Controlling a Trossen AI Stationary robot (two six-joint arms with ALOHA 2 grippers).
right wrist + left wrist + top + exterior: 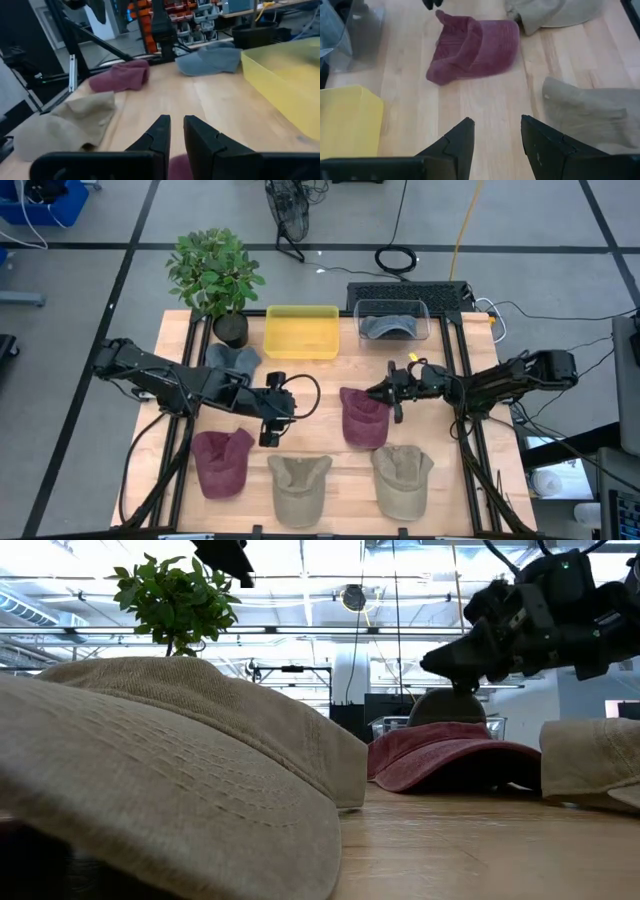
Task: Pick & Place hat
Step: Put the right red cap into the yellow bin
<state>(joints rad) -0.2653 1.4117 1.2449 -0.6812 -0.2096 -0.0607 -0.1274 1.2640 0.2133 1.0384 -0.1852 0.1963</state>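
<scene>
— Where was the maroon corduroy cap (363, 417)?
— It lay mid-table (320, 380), the right gripper (392, 392) at its edge; its fingers (159, 131) stood nearly together, though whether they pinched the cap was unclear.
— And the left gripper (270, 420)?
— Over bare wood beside it, fingers (461, 141) spread.

High view: overhead, facing straight down on the whole tabletop (330, 375). Low view: at surface height, very close behind a tan hat (170, 770). Wrist views: look forward past each arm's own fingers. All four share the maroon hat (472, 47).
</scene>
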